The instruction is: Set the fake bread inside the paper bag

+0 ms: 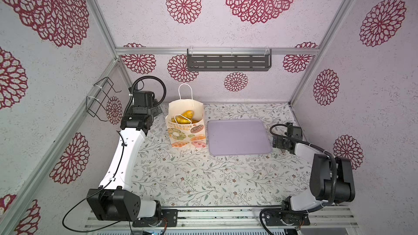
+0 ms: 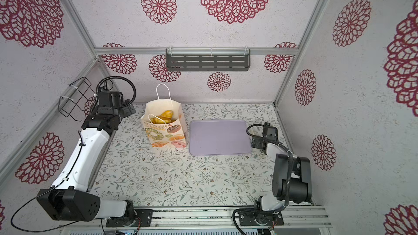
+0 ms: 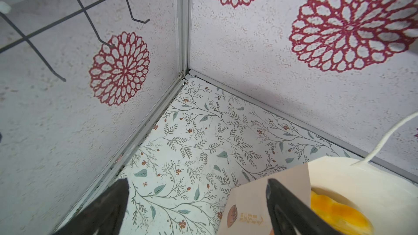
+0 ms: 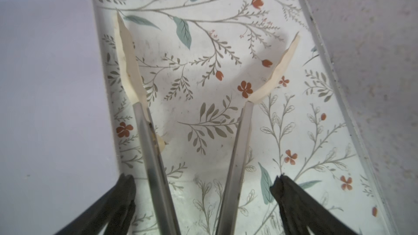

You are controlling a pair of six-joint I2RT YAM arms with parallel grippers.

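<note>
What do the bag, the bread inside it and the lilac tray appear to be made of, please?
The paper bag: matte cream paper, judging by its folds and print. The fake bread: probably plastic or foam, smooth with a sheen. The lilac tray: likely matte plastic, given its rounded moulded rim.

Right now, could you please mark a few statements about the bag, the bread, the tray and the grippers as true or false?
1. The bag stands upright with bread inside. True.
2. A bun lies on the tray. False: nothing lies on it.
3. The left gripper and the right gripper are both open. True.
4. In both top views the tray lies left of the bag. False: it lies to the bag's right.
</note>
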